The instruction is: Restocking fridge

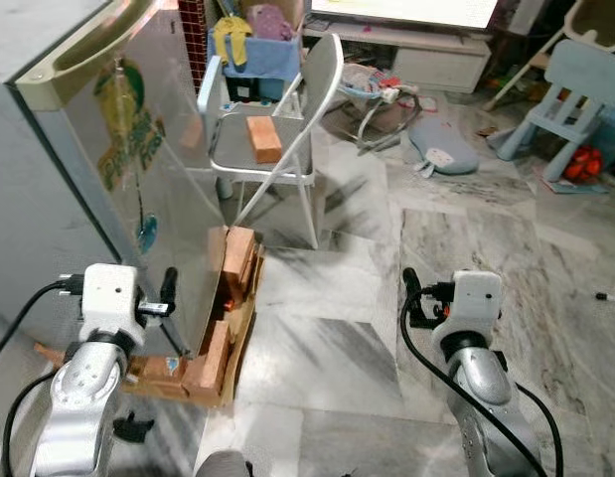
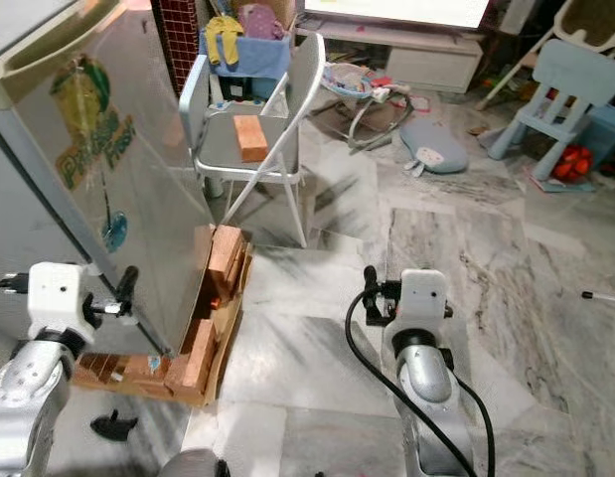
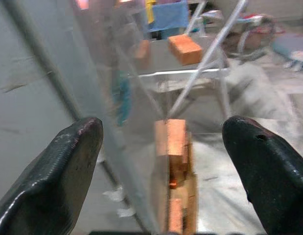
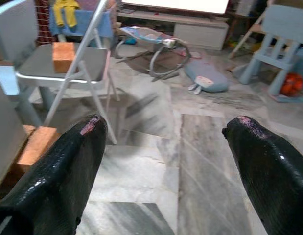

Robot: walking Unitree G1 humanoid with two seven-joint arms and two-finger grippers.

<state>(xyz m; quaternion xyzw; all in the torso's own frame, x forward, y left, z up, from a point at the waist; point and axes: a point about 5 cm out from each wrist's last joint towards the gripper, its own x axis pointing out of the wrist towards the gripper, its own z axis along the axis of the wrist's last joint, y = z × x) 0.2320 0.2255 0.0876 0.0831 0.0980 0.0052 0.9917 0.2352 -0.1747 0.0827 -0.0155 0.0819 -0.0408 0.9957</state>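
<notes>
One orange box (image 1: 263,138) on chair (image 1: 243,149)

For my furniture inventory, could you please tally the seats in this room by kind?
Grey folding chair: 1
Light blue child's chair: 2
Baby bouncer seat: 1
High chair: 1
Total: 5
An orange block sits on the folding chair, which stands beside the fridge.
</notes>
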